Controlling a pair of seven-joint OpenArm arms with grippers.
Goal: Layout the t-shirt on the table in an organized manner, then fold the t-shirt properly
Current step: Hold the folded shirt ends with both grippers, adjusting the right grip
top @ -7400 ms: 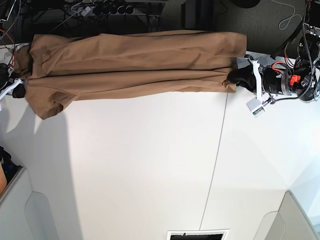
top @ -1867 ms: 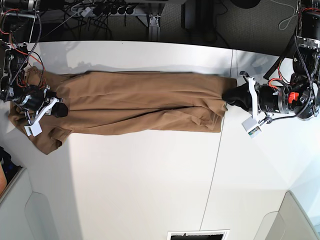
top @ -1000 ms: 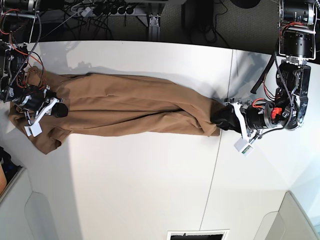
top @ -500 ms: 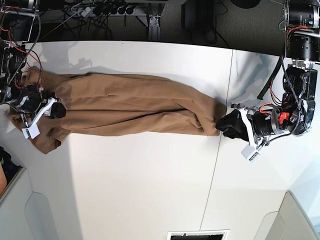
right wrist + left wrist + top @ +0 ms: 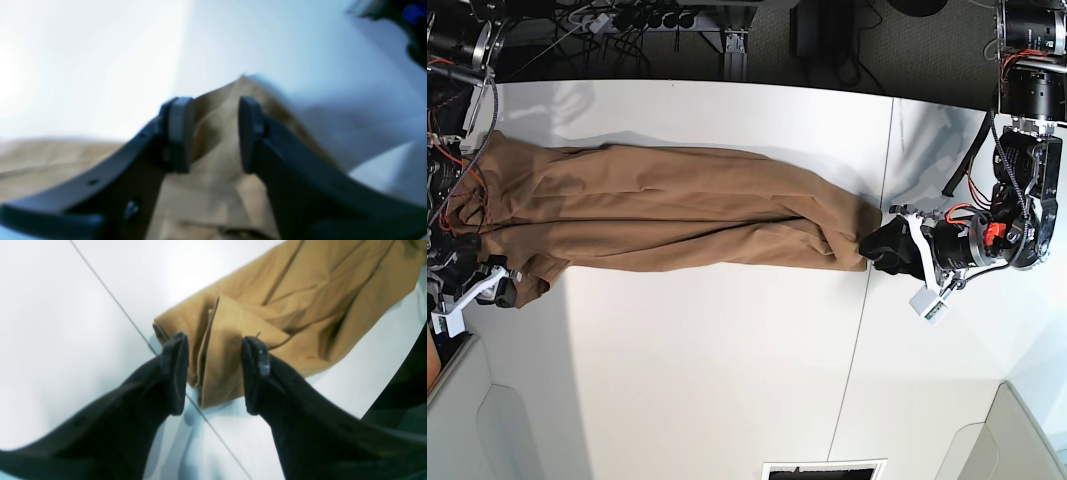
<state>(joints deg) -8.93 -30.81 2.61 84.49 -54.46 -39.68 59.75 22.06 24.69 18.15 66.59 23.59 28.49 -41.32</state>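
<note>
Lay stretched in a long, rumpled band across the far half of the tabletop point(image 5: 727, 380): the t-shirt point(image 5: 667, 205), tan and doubled over on itself, not yet spread flat. At the shirt's end near the dark seam point(image 5: 864, 300), left pincer point(image 5: 213, 373) with jaws parted, a thick folded edge of cloth seen between the black pads but touched by neither, so nothing gripped there. At the opposite end, right pincer point(image 5: 211, 133) likewise parted, hovering over a bunched corner of fabric, with cloth visible through the gap and no contact evident; view blurred, so hard to say how close. In the base view, right pincer point(image 5: 499, 287) seen just beside the sleeve end at the tabletop's edge, left pincer point(image 5: 889, 245) just beside the hem end. Judged risks from here: with several layers stacked at the hem, closing on that folded edge likely to catch more than one layer, keeping the shirt doubled instead of opening it out. A regrasp taken too far in from a corner likely to drag wrinkles along rather than flatten them. At the sleeve end, cloth lying close to the tabletop's edge, so a careless pull outward could slide part of the garment off. Uneven tension between the two ends could twist the band further.
</note>
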